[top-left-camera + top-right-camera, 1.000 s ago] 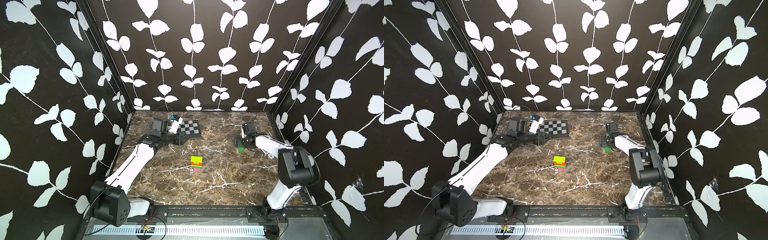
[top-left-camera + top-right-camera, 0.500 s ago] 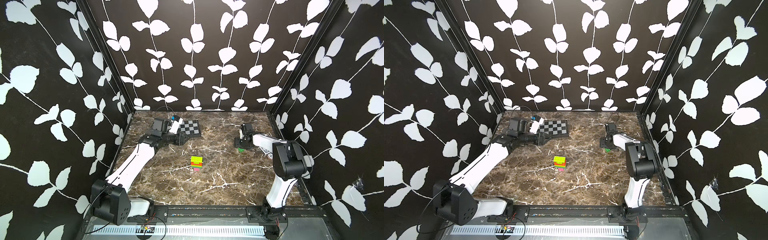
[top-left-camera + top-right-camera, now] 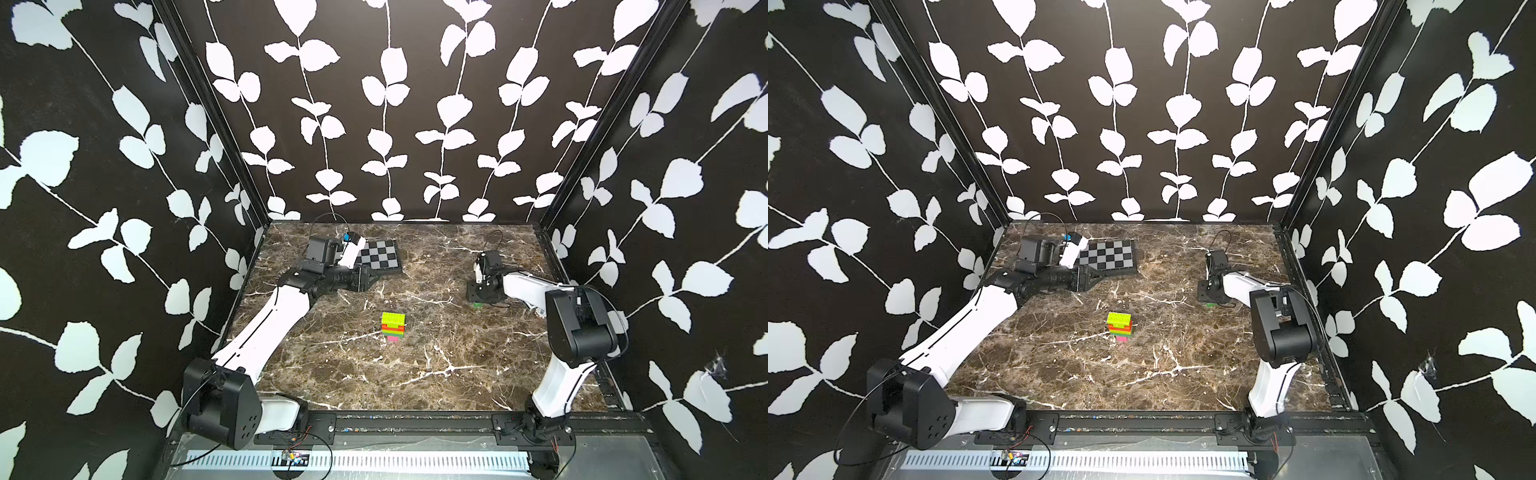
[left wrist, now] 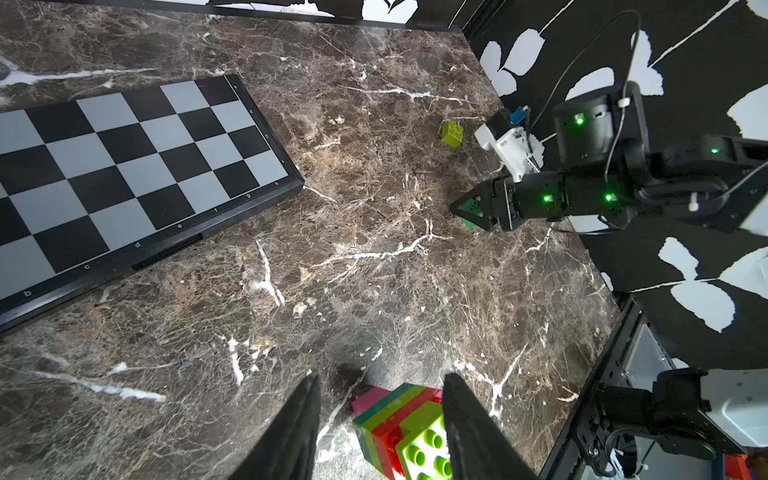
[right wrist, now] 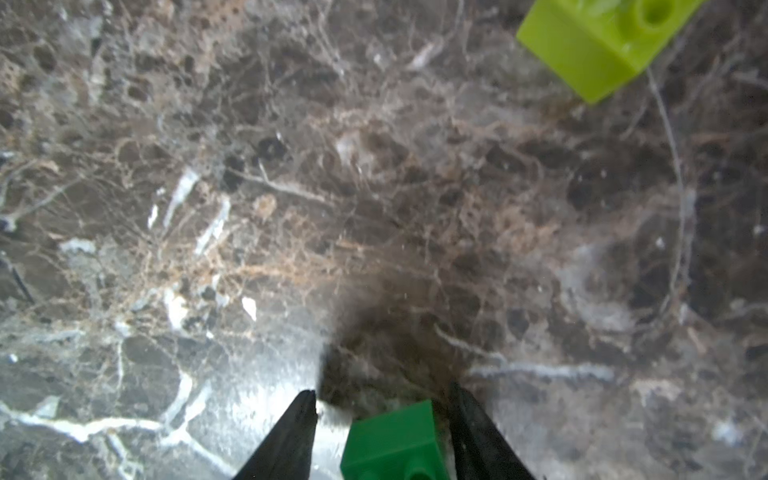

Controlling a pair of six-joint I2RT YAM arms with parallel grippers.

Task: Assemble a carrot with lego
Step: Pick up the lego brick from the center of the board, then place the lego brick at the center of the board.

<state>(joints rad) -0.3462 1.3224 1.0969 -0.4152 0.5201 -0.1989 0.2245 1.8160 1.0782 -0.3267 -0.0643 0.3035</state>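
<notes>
I see the carrot, a stepped stack of glossy studded lime, red, green and pink bricks, sitting mid-frame in both top views on the veined brown marble table. My right gripper straddles a studded dark green brick but is unclenched, with a gap beside one finger. The left gripper gapes empty.
</notes>
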